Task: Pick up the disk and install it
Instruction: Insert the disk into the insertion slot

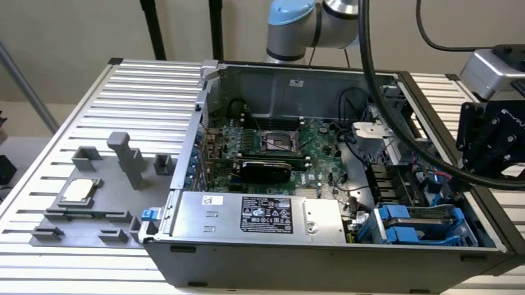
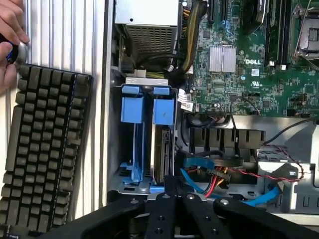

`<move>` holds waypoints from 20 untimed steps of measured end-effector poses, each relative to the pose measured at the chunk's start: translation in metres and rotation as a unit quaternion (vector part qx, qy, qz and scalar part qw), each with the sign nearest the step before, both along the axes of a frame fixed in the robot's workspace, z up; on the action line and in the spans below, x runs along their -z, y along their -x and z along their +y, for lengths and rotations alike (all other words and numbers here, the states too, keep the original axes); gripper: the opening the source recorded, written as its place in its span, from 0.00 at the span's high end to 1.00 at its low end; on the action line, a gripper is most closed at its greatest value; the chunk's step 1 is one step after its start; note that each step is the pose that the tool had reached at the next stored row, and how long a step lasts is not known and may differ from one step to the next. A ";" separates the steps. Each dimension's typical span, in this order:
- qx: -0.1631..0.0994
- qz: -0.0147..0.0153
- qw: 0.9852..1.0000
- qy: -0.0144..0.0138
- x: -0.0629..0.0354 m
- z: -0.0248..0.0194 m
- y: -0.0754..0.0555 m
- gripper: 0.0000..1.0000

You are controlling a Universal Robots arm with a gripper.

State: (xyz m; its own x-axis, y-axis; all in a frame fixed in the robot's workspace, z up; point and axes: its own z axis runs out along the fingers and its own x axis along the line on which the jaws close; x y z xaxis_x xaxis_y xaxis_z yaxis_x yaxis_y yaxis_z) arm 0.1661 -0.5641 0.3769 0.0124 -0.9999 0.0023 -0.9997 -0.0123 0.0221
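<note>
The disk (image 2: 162, 154) stands on edge in the drive cage of the open computer case, its blue rail tab (image 2: 163, 110) toward the power supply. A second blue carrier (image 2: 133, 134) sits beside it. In the exterior view the disk (image 1: 426, 213) lies in the cage at the case's near right corner. My gripper (image 2: 174, 191) hovers just above the cage, fingers together with nothing between them. From outside, the black gripper (image 1: 488, 166) hangs over the case's right wall.
Red and blue cables (image 2: 214, 179) run beside the cage. The power supply (image 1: 254, 215) lies along the front and the motherboard (image 1: 279, 147) behind it. A keyboard (image 2: 45, 149) and a person's hand (image 2: 7, 40) are outside the case. A grey fixture (image 1: 90, 196) sits on the exterior view's left.
</note>
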 end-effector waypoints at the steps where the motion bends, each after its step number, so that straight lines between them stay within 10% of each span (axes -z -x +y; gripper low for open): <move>1: 0.000 0.000 1.000 0.000 0.0019 0.0012 0.000 1.00; 16: -0.004 0.000 1.000 0.000 0.0278 0.0233 0.009 1.00; 17: -0.004 0.000 1.000 0.000 0.0283 0.0246 0.011 0.00; 20: -0.004 0.000 1.000 0.000 0.0284 0.0249 0.017 0.00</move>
